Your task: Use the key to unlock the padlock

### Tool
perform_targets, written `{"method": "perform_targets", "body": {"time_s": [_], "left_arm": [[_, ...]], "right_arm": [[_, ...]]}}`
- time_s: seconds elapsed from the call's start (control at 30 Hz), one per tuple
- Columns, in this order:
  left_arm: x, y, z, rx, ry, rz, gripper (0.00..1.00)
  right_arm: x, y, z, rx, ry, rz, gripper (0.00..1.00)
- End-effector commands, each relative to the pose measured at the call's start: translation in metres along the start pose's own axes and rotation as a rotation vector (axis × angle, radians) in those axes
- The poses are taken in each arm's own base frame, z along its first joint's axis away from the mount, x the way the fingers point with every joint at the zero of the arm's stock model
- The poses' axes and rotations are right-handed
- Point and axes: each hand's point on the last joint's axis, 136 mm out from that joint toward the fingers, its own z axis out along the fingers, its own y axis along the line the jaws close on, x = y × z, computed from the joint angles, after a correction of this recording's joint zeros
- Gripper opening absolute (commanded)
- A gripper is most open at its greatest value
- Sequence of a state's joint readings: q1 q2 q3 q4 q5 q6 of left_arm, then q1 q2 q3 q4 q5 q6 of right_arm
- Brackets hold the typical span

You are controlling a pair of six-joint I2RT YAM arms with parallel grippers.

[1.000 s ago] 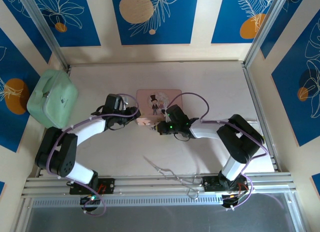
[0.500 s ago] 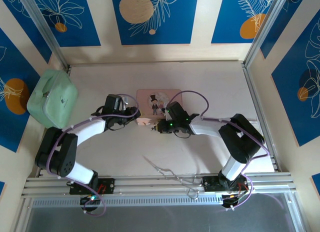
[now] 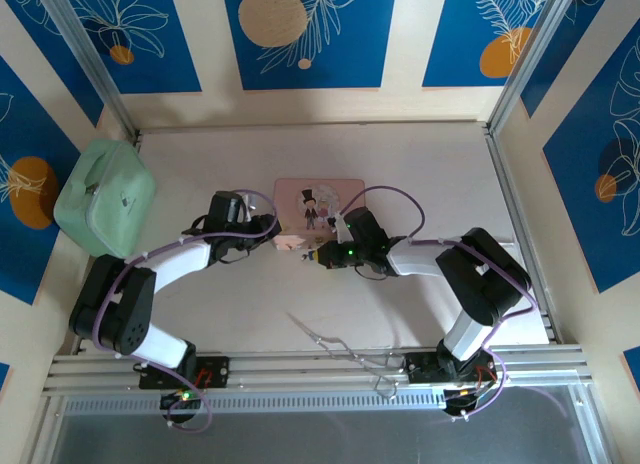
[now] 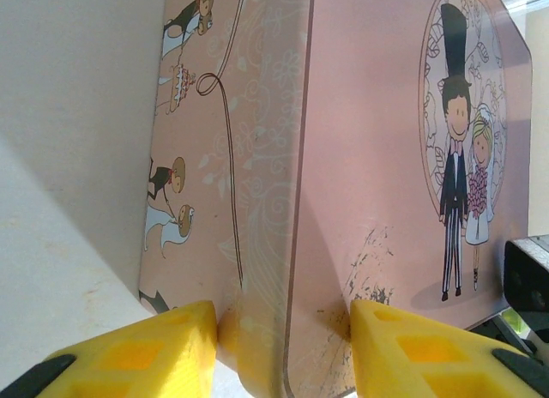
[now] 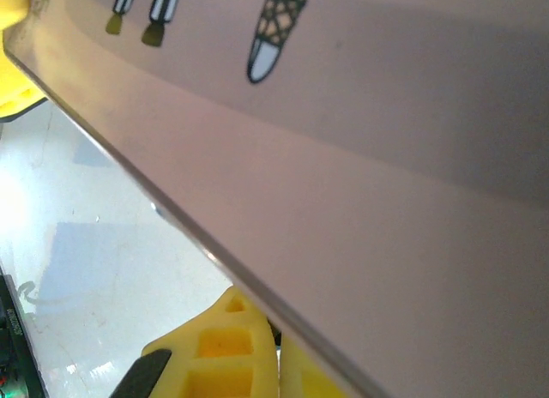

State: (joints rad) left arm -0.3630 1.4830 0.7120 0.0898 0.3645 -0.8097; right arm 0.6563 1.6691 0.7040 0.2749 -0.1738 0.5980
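Note:
A pink tin [image 3: 318, 199] with a wedding couple on its lid lies at mid-table. My left gripper [image 3: 272, 228] is at its front left corner. In the left wrist view the yellow fingers [image 4: 129, 355] press both sides of that corner of the tin [image 4: 377, 158], so the left gripper [image 4: 283, 334] is shut on it. My right gripper [image 3: 313, 254] sits at the tin's front edge, shut. In the right wrist view its fingertips [image 5: 227, 346] lie together under the tin's rim [image 5: 386, 175], with a small dark speck between them that I cannot identify. The padlock and the key are hidden.
A mint-green case [image 3: 105, 197] stands at the left wall. A long thin metal wire tool [image 3: 335, 342] lies near the front rail. Aluminium rails border the table's right side and near edge.
The right arm's wrist has shifted a little to the right along the tin's front edge. The left gripper has kept its hold on the tin's corner.

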Motion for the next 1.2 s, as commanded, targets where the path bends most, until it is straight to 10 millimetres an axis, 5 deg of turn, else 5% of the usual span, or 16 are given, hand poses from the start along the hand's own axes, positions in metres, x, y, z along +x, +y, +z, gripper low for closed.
{"method": "perform_targets", "body": {"time_s": [0.0,0.97,1.17], "left_arm": [[0.022,0.046,0.001,-0.160,0.061,-0.039,0.43],[0.038,0.059,-0.008,-0.178,0.068,-0.065,0.42],[0.023,0.041,-0.010,-0.136,0.042,-0.036,0.47]], "right_arm": [[0.007,0.000,-0.002,-0.034,0.019,-0.016,0.00],[0.012,-0.011,-0.004,-0.057,0.090,-0.029,0.00],[0.012,-0.011,-0.002,-0.060,0.098,-0.028,0.00]]}}
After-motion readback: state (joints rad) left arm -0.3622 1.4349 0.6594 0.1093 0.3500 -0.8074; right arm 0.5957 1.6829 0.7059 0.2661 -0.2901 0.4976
